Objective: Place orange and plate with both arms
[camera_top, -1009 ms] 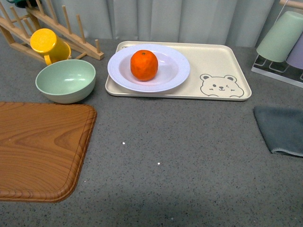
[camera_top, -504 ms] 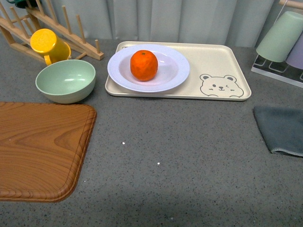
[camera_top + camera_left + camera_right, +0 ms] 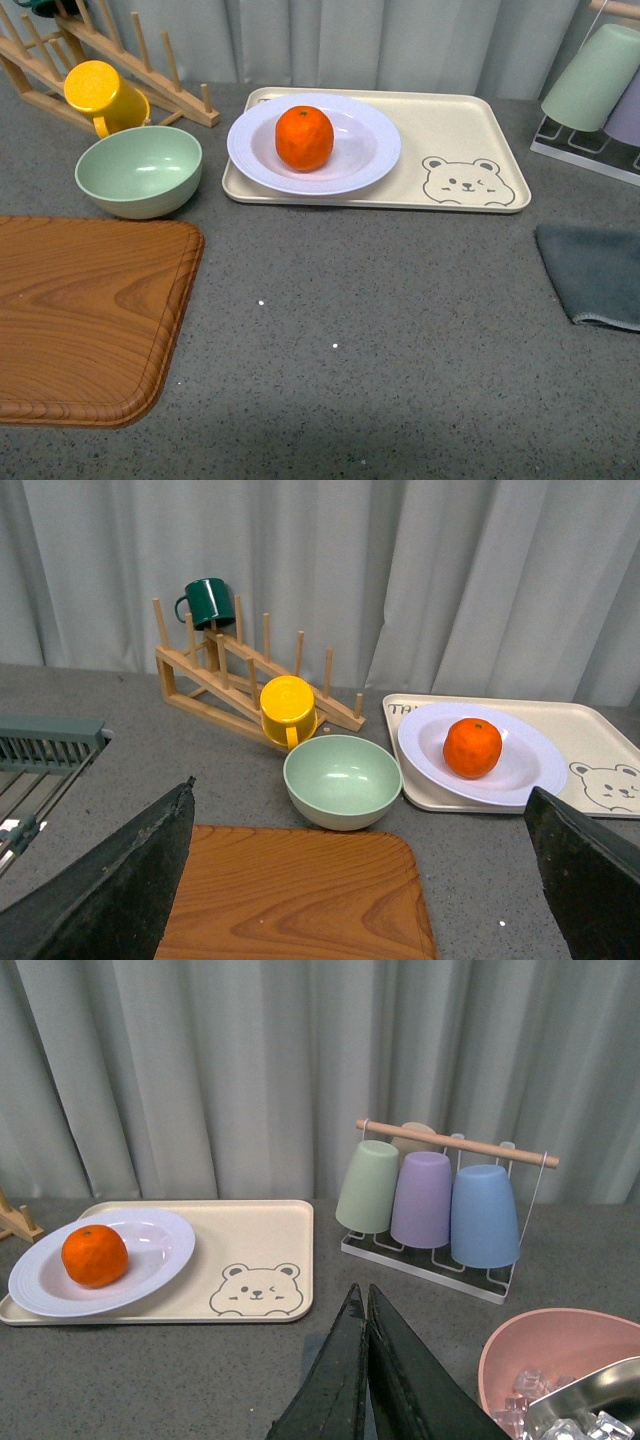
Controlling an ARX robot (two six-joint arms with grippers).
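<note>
We judge the placing done: the orange [image 3: 304, 137] sits in the plate [image 3: 370, 150] on the bear tray [image 3: 470, 130]. Our left gripper [image 3: 360, 880] has its jaws spread wide and empty; the right gripper [image 3: 365, 1360] has its jaws closed. Next we hold back clear of the bare table [image 3: 380, 300] between wooden board [image 3: 80, 310] and grey cloth [image 3: 595, 270]

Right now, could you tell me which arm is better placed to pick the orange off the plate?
Probably the left: the orange sits on the plate at the bear tray's left end, and the left fingers are spread open, the right fingers shut.
</note>
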